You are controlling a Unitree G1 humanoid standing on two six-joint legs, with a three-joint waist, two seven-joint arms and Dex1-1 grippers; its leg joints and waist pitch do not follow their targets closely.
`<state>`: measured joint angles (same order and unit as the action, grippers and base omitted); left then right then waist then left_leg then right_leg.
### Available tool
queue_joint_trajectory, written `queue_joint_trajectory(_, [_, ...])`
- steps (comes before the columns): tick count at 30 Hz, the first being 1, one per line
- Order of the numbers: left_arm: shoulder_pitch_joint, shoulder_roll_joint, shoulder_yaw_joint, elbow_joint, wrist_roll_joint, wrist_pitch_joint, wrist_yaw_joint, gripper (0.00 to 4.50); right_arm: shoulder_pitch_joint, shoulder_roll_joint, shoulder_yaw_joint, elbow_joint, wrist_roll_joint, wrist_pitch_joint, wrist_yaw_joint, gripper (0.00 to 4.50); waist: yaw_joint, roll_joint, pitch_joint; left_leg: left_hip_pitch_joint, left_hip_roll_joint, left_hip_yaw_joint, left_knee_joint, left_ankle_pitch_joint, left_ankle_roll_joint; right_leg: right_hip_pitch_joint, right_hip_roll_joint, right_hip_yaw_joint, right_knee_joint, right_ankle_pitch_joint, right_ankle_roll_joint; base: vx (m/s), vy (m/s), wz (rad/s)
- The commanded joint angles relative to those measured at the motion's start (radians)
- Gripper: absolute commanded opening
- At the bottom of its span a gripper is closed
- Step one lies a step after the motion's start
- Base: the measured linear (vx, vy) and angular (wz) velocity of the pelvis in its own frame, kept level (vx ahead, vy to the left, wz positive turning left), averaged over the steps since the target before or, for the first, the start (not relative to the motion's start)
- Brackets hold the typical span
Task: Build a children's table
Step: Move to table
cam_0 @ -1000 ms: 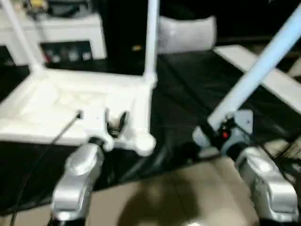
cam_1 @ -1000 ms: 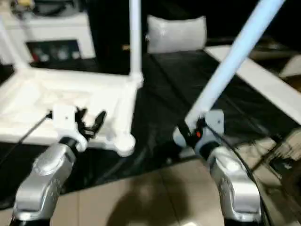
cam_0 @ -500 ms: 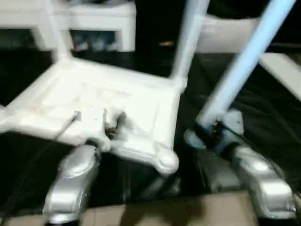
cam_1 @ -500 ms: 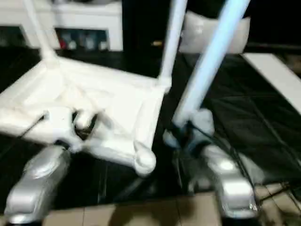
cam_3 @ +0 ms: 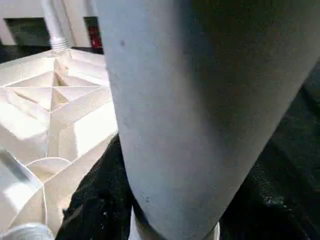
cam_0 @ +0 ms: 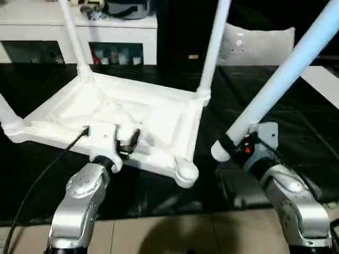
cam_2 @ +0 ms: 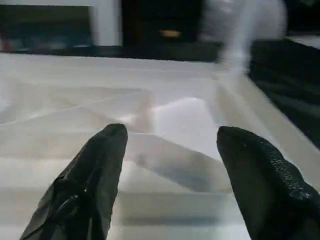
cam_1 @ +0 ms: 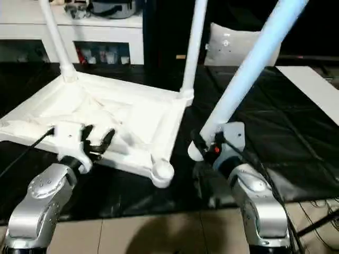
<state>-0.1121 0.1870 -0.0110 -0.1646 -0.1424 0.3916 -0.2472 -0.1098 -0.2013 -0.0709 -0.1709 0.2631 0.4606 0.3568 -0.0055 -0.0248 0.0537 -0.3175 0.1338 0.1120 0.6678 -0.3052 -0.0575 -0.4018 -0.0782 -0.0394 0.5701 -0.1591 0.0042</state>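
Our left gripper (cam_0: 128, 139) stands open over the near edge of the upturned table top (cam_0: 159, 114), which lies on the black work table (cam_0: 296, 132), perhaps to steady it. The near right corner socket (cam_0: 185, 172) is empty (three legs stand), so our right gripper (cam_0: 233, 145) clamps the fourth leg (cam_0: 286, 79), tilted, just beside it.

Held leg (cam_0: 280, 79): upper end runs off the top right edge.
Far legs (cam_0: 212, 47): tops cut off.
Left leg (cam_0: 8, 119): mostly outside the left edge.
Right gripper (cam_0: 233, 145): fingers partly hidden behind the leg.
Shelf items (cam_0: 114, 54): too small to identify.
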Motion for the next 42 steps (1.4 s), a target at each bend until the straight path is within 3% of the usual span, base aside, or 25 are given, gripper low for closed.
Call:
queue_joint_trajectory(1, [-0.039, 0.021, -0.025, 0.036, -0.005, 0.009, -0.049, 3.26, -0.024, -0.017, -0.013, 0.014, -0.003, -0.02, 0.003, 1.87, -0.017, 0.015, -0.032, -0.016, 0.054, -0.026, -0.13, -0.375, 0.016, 0.04, -0.043, -0.008, -0.093, -0.639, -0.03, -0.105, -0.008, -0.06])
queue_joint_trajectory(8, [-0.08, 0.035, -0.032, 0.076, 0.027, 0.027, -0.048, 3.26, -0.036, -0.022, 0.001, 0.036, -0.012, -0.019, 0.002, 1.87, -0.061, 0.042, -0.026, -0.019, 0.082, -0.032, -0.14, -0.477, 0.006, 0.072, -0.062, -0.096, -0.124, -0.586, -0.007, -0.047, 0.0, -0.04])
queue_joint_trajectory(9, [-0.081, 0.032, -0.042, 0.085, 0.03, 0.02, -0.044, 3.26, -0.033, -0.019, 0.009, 0.042, -0.018, -0.016, -0.001, 1.87, -0.064, 0.038, -0.024, -0.023, 0.089, -0.034, -0.146, -0.498, 0.003, 0.077, -0.06, -0.1, -0.121, -0.582, 0.001, 0.0, 0.0, 0.0])
queue_joint_trajectory(11, [-0.08, 0.033, -0.05, 0.089, 0.027, 0.016, -0.052, 3.26, -0.033, -0.017, 0.012, 0.047, -0.018, -0.019, -0.003, 1.87, -0.061, 0.049, -0.018, -0.035, 0.117, -0.04, -0.177, -0.588, -0.008, 0.097, -0.057, -0.096, -0.072, -0.504, -0.005, -0.009, -0.035, 0.05])
queue_joint_trajectory(12, [-0.081, 0.032, -0.052, 0.09, 0.026, 0.017, -0.056, 3.26, -0.034, -0.018, 0.012, 0.049, -0.018, -0.021, -0.003, 1.87, -0.044, 0.042, -0.012, -0.043, 0.133, -0.035, -0.209, -0.646, -0.016, 0.102, -0.052, -0.063, -0.009, -0.443, -0.014, -0.017, -0.071, 0.1])
queue_joint_trajectory(13, [-0.081, 0.032, -0.053, 0.09, 0.026, 0.018, -0.057, 3.26, -0.034, -0.02, 0.012, 0.05, -0.017, -0.023, -0.002, 1.87, -0.039, 0.034, -0.008, -0.031, 0.12, -0.024, -0.202, -0.635, -0.013, 0.086, -0.047, -0.059, -0.028, -0.508, -0.005, 0.002, -0.104, 0.19])
queue_joint_trajectory(14, [-0.081, 0.031, -0.051, 0.089, 0.021, 0.024, -0.059, 3.26, -0.036, -0.021, 0.013, 0.052, -0.019, -0.023, -0.002, 1.87, -0.045, 0.0, -0.008, 0.057, 0.031, 0.016, -0.069, -0.47, -0.019, -0.023, -0.041, -0.111, -0.187, -0.859, 0.082, 0.048, -0.094, 0.2])
queue_joint_trajectory(15, [-0.078, 0.029, -0.043, 0.086, 0.004, 0.044, -0.066, 3.26, -0.042, -0.027, 0.02, 0.062, -0.026, -0.028, -0.001, 1.87, -0.089, -0.008, -0.017, 0.106, -0.03, 0.058, 0.065, -0.278, 0.016, -0.089, -0.043, -0.212, -0.286, -1.065, 0.174, 0.048, -0.094, 0.2])
queue_joint_trajectory(16, [-0.076, 0.028, -0.036, 0.082, -0.009, 0.056, -0.073, 3.26, -0.046, -0.03, 0.021, 0.067, -0.028, -0.03, 0.001, 1.87, -0.099, 0.008, -0.025, 0.09, -0.007, 0.053, 0.057, -0.267, 0.04, -0.045, -0.033, -0.283, -0.319, -1.022, 0.225, 0.04, -0.056, -0.14])
queue_joint_trajectory(17, [-0.074, 0.027, -0.031, 0.078, -0.018, 0.063, -0.079, 3.26, -0.049, -0.033, 0.021, 0.071, -0.028, -0.03, 0.003, 1.87, -0.025, 0.082, -0.022, -0.131, 0.146, -0.022, -0.145, -0.464, 0.05, 0.215, -0.07, -0.201, 0.149, -0.45, 0.157, 0.001, -0.026, -0.22])
queue_joint_trajectory(18, [-0.073, 0.027, -0.031, 0.078, -0.019, 0.063, -0.079, 3.26, -0.049, -0.033, 0.021, 0.071, -0.028, -0.03, 0.003, 1.87, 0.02, 0.077, -0.013, -0.158, 0.148, -0.012, -0.183, -0.602, -0.032, 0.182, -0.069, -0.133, 0.138, -0.225, 0.032, 0.354, 0.099, -0.35])
queue_joint_trajectory(19, [-0.072, 0.027, -0.029, 0.075, -0.02, 0.065, -0.082, 3.26, -0.05, -0.036, 0.02, 0.072, -0.029, -0.028, 0.007, 1.87, -0.013, 0.044, -0.039, -0.042, 0.13, -0.019, -0.157, -0.539, 0.058, 0.107, -0.057, -0.039, 0.133, -0.189, 0.017, 0.395, 0.015, -0.41])
queue_joint_trajectory(20, [-0.072, 0.029, -0.031, 0.075, -0.016, 0.065, -0.081, 3.26, -0.05, -0.037, 0.021, 0.072, -0.03, -0.026, 0.009, 1.87, 0.018, 0.006, -0.033, -0.057, 0.066, -0.018, -0.084, -0.334, -0.056, 0.105, -0.156, -0.021, -0.024, -0.857, 0.13, 0.329, 0.014, -0.51])
queue_joint_trajectory(21, [-0.072, 0.031, -0.033, 0.074, -0.013, 0.064, -0.08, 3.26, -0.05, -0.037, 0.021, 0.071, -0.031, -0.024, 0.011, 1.87, 0.036, -0.003, -0.03, -0.021, 0.032, 0.019, -0.007, -0.179, -0.066, 0.021, -0.154, -0.018, -0.095, -1.071, 0.157, -0.024, -0.111, -0.38])
queue_joint_trajectory(22, [-0.071, 0.031, -0.035, 0.072, -0.012, 0.064, -0.078, 3.26, -0.05, -0.037, 0.022, 0.07, -0.031, -0.021, 0.012, 1.87, 0.046, -0.007, -0.064, -0.095, 0.047, -0.003, -0.053, 0.001, -0.045, 0.097, -0.147, -0.006, -0.037, -0.89, 0.138, 0.017, -0.03, -0.27])
queue_joint_trajectory(23, [-0.072, 0.03, -0.035, 0.072, -0.009, 0.064, -0.075, 3.26, -0.05, -0.037, 0.026, 0.071, -0.033, -0.018, 0.014, 1.87, 0.061, -0.004, -0.073, -0.093, 0.06, -0.007, -0.085, 0.138, -0.042, 0.087, -0.093, -0.018, -0.003, -0.472, 0.094, 0.111, -0.049, -0.13])
queue_joint_trajectory(24, [-0.072, 0.03, -0.035, 0.073, -0.006, 0.064, -0.072, 3.26, -0.05, -0.039, 0.034, 0.074, -0.033, -0.018, 0.015, 1.87, 0.061, 0.0, -0.074, -0.083, 0.061, -0.007, -0.089, 0.186, -0.039, 0.08, -0.075, -0.022, 0.011, -0.287, 0.056, 0.111, -0.049, -0.13])
queue_joint_trajectory(25, [-0.073, 0.03, -0.034, 0.075, -0.006, 0.068, -0.07, 3.26, -0.049, -0.043, 0.048, 0.08, -0.037, -0.021, 0.018, 1.87, 0.058, 0.019, -0.079, -0.075, 0.058, -0.001, -0.084, 0.271, -0.048, 0.078, -0.049, -0.023, 0.034, 0.007, -0.036, 0.061, -0.024, 0.01])
queue_joint_trajectory(28, [-0.071, 0.034, -0.037, 0.073, -0.006, 0.074, -0.074, 3.26, -0.048, -0.044, 0.052, 0.08, -0.035, -0.022, 0.018, 1.87, 0.062, 0.023, -0.087, -0.068, 0.057, 0.002, -0.082, 0.41, -0.027, 0.09, -0.029, -0.028, 0.052, 0.336, -0.184, 0.02, 0.001, -0.02])
queue_joint_trajectory(31, [-0.066, 0.034, -0.032, 0.066, -0.016, 0.067, -0.083, 3.26, -0.048, -0.044, 0.055, 0.079, -0.032, -0.019, 0.023, 1.87, 0.07, 0.025, -0.077, -0.063, 0.066, 0.012, -0.098, 0.279, -0.002, 0.09, -0.037, -0.021, 0.035, 0.212, -0.237, 0.017, 0.016, -0.01])
queue_joint_trajectory(38, [-0.041, 0.013, -0.013, 0.015, -0.05, 0.053, -0.078, 3.26, -0.041, -0.042, 0.05, 0.071, -0.037, -0.031, 0.008, 1.87, 0.065, 0.025, -0.066, -0.054, 0.082, 0.026, -0.121, 0.073, -0.024, 0.08, -0.047, -0.009, 0.004, -0.038, -0.209, -0.009, 0.005, -0.01])
queue_joint_trajectory(39, [-0.035, 0.006, -0.012, 0.008, -0.052, 0.066, -0.068, 3.26, -0.038, -0.039, 0.052, 0.067, -0.033, -0.022, 0.009, 1.87, 0.071, 0.018, -0.06, -0.085, 0.066, 0.009, -0.126, 0.069, 0.014, 0.102, -0.059, -0.028, 0.005, -0.045, -0.199, 0.0, 0.0, 0.0])
queue_joint_trajectory(40, [-0.028, -0.004, -0.009, 0.001, -0.052, 0.072, -0.053, 3.26, -0.034, -0.037, 0.055, 0.061, -0.03, -0.017, 0.011, 1.87, 0.068, 0.021, -0.063, -0.086, 0.058, 0.009, -0.117, 0.066, 0.089, 0.102, -0.081, -0.031, -0.011, -0.091, -0.188, 0.0, 0.0, 0.0])
queue_joint_trajectory(41, [-0.023, -0.012, -0.006, -0.003, -0.05, 0.073, -0.04, 3.26, -0.031, -0.036, 0.059, 0.057, -0.029, -0.015, 0.013, 1.87, 0.078, 0.017, -0.06, -0.124, 0.041, -0.01, -0.114, 0.067, 0.153, 0.128, -0.102, -0.054, -0.017, -0.121, -0.163, -0.045, 0.007, 0.34])
queue_joint_trajectory(42, [-0.02, -0.017, -0.004, -0.004, -0.047, 0.067, -0.031, 3.26, -0.03, -0.035, 0.062, 0.053, -0.03, -0.017, 0.015, 1.87, 0.085, 0.019, -0.061, -0.122, 0.03, -0.015, -0.074, 0.086, 0.229, 0.132, -0.171, -0.057, -0.067, -0.299, -0.107, -0.045, 0.007, 0.34])
